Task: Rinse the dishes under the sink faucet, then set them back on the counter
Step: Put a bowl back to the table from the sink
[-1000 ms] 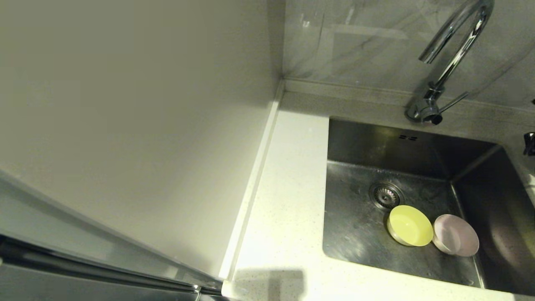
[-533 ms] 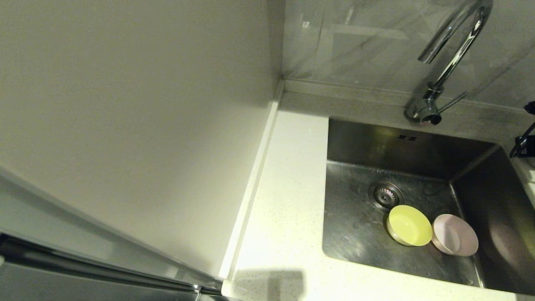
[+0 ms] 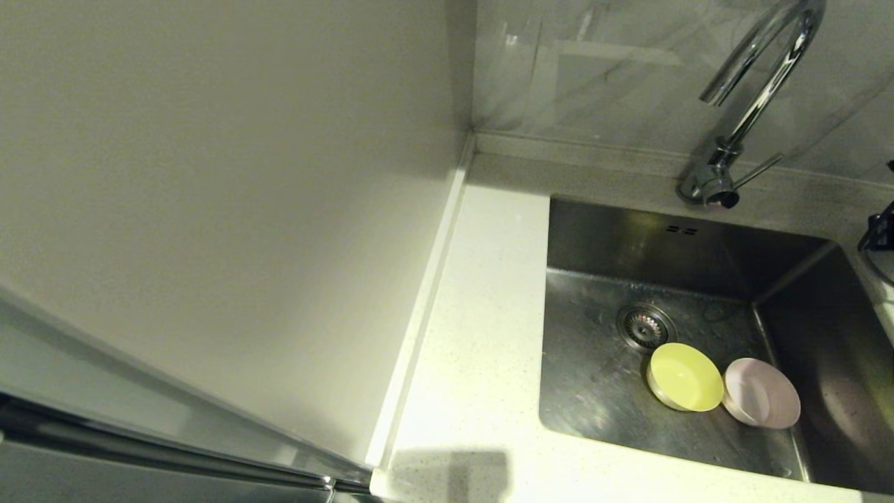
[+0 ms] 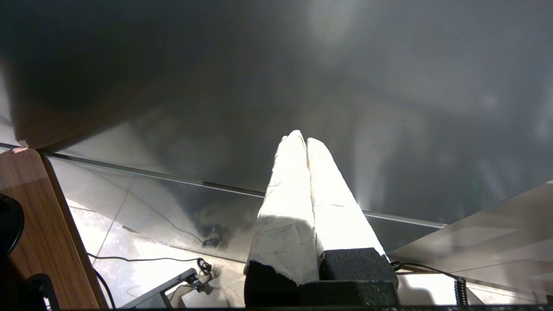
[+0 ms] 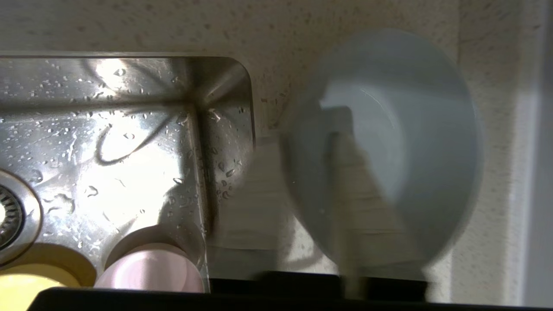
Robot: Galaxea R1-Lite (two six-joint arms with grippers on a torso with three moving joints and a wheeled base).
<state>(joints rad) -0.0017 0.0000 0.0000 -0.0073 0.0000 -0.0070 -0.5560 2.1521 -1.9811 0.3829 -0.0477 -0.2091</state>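
A pale grey-blue bowl (image 5: 402, 129) sits upright on the speckled counter (image 5: 345, 21), just beside the sink's (image 5: 129, 129) corner. My right gripper (image 5: 304, 127) straddles the bowl's rim, one finger inside and one outside, jaws apart. In the head view only a dark bit of that arm (image 3: 881, 230) shows at the right edge. A yellow-green bowl (image 3: 684, 377) and a pink bowl (image 3: 761, 392) lie side by side in the sink (image 3: 594, 391), near the drain (image 3: 645, 325). The chrome faucet (image 3: 754, 91) rises behind the sink. My left gripper (image 4: 302, 136) is shut and empty, away from the sink.
A long strip of counter (image 3: 482, 314) runs left of the sink beside a cream wall panel (image 3: 244, 209). Water drops cover the sink walls. A raised back edge (image 3: 594, 150) runs behind the faucet's base.
The dark part of my right arm at the head view's right edge pushed in a little, then drew back. Both bowls in the sink stayed put.
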